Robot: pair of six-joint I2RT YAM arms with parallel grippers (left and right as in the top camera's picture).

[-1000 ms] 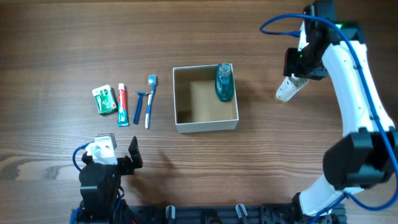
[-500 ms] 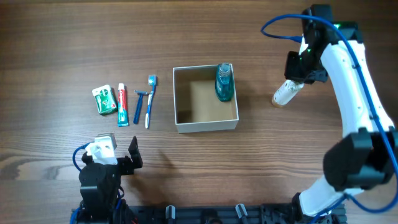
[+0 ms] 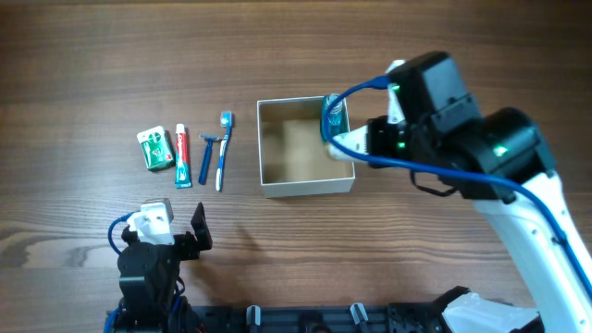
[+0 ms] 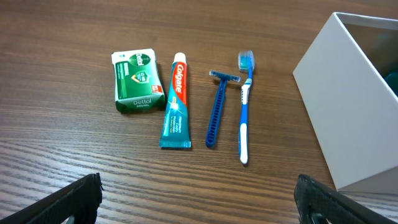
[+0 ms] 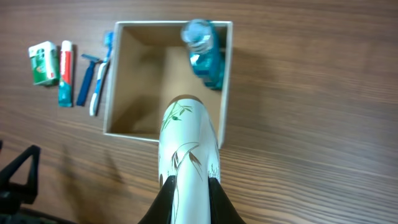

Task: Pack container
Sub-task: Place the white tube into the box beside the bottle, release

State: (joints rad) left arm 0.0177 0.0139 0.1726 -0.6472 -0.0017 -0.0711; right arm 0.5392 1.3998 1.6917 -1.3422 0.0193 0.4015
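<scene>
Here, a square, shallow cardboard container sits near the middle of a brown wood-grain desk. Its top is open, its outer walls and rim are white, and its inside is plain brown. It is far larger than the toiletries around it.

There is one container. Inside it is one blue-green bottle, set along the right wall at the far right corner; whether it lies flat or leans cannot be told.

Left of the container, four toiletries lie in a row, apart from the container and close to each other. Counted from the left: one green soap box, one toothpaste tube, one blue razor, and one blue and white toothbrush, which is nearest the container.

The right end effector is closed around the top of one white bottle with a leaf drawing. The bottle hangs over the container's near right part, its free end pointing toward the brown floor.

The left end effector is spread wide with nothing between its fingers. It sits at the near left edge of the desk, well apart from the container, facing the row of toiletries.
</scene>
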